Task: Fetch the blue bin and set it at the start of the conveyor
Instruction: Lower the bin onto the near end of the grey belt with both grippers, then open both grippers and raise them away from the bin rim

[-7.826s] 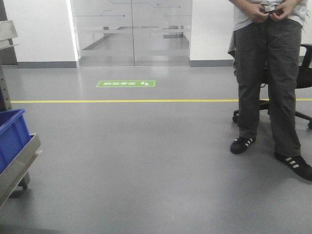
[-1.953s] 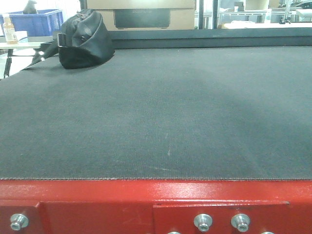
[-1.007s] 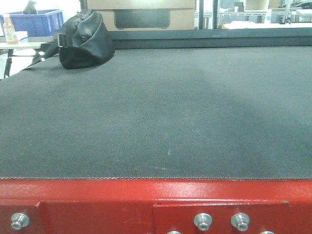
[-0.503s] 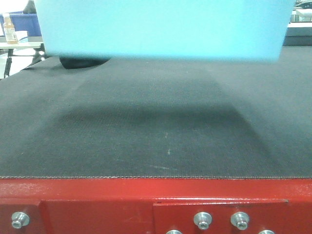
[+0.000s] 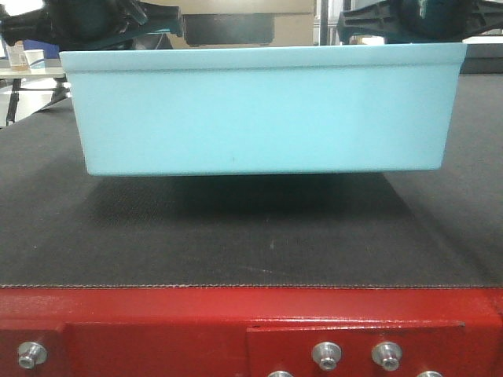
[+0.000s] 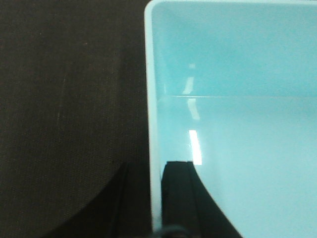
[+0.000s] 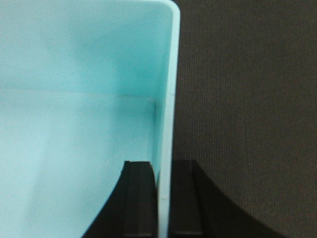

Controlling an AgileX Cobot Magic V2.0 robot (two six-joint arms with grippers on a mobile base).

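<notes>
Now the blue bin (image 5: pixel 259 110) hangs level just behind the red frame (image 5: pixel 157 330), over the near end of the dark belt (image 5: pixel 236 243). The shadow under it suggests that its bottom does not yet rest on the belt, though I cannot be sure. The left gripper (image 6: pixel 157 201) pinches the left side wall, one finger inside and one outside, and the right gripper (image 7: pixel 163 198) pinches the right side wall in the same way. I think the main danger is an uneven release: if one gripper lets go before the other, or both let go while the bin is in the air, the bin can drop on one side, tilt and slide toward the frame. The walls look thin and smooth, so the bin may also slip in this narrow hold. If the arms push down too far, the walls can bend.
</notes>
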